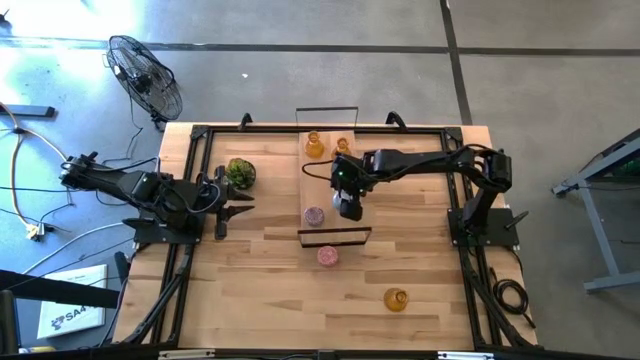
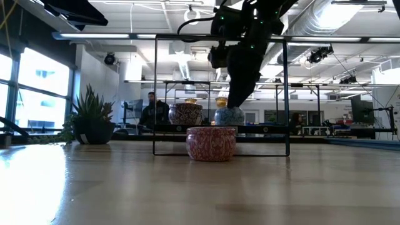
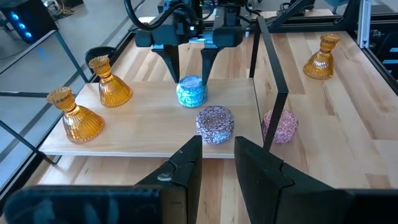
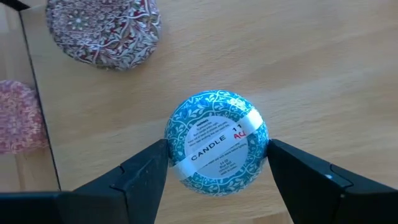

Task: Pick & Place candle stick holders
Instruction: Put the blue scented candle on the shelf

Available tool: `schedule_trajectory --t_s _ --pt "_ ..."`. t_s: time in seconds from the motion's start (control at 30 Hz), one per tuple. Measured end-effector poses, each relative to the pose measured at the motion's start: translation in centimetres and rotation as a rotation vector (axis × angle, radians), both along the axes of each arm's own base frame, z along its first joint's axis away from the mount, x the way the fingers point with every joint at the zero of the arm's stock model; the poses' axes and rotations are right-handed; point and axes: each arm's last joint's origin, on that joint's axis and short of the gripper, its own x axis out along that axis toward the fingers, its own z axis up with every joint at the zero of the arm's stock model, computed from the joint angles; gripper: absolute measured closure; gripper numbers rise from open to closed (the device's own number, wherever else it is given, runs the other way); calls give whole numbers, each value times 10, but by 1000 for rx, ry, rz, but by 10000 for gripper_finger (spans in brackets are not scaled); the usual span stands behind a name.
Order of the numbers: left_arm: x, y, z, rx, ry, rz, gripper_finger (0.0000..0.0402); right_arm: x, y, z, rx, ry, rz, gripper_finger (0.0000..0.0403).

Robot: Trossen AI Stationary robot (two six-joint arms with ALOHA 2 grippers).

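Found right hand [image 3: 189,79] down over the raised shelf [image 3: 143,124], fingers [image 4: 143,174] set against opposite sides of the light-blue holder [image 4: 216,142]; clamped on it, by the look. Holder seated flat on the shelf board, label side up. Could not tell whether being picked up or set down.

Judged best for the step: keep the grip across the widest part and centred, since round smooth sides could slip; move straight up or down, no sideways drag. Little room to spare: dark patterned holder [image 3: 214,123] near on the same board, black wire frame [image 2: 288,94] around the shelf.

Logged the rest: two amber holders [image 3: 109,84] at the shelf's other end, well apart from the hand. Pink holder [image 3: 286,127] on the counter [image 3: 348,124] just beside the shelf edge; third amber holder [image 3: 321,57] alone farther out on the counter.

Left hand [image 3: 217,146] parked at its own side of the counter near the potted plant [image 1: 240,172], fingers slightly apart, nothing between them.

Counter of pale wood planks, dry. Grey floor [image 1: 300,60] around, standing fan [image 1: 145,75] off one corner. Beyond, open workshop with a person [image 2: 150,109] seated far back.
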Motion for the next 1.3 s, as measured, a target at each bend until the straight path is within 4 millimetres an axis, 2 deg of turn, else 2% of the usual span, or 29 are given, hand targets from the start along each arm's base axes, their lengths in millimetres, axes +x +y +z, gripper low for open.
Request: schedule_trajectory --t_s 0.17,0.37,0.6,0.83,1.3 --pt "0 0 0 0 0 1 310 0 2 0 32 -12 60 137" --pt "0 0 0 -3 0 2 310 -1 9 -1 142 -45 261 121" --pt "0 0 -1 34 18 -10 310 2 4 0 8 -22 103 116" --pt "-3 1 -6 71 80 -19 310 2 7 0 5 -14 110 116" --pt "-3 1 -6 71 80 -20 310 2 7 0 -5 -18 100 116"
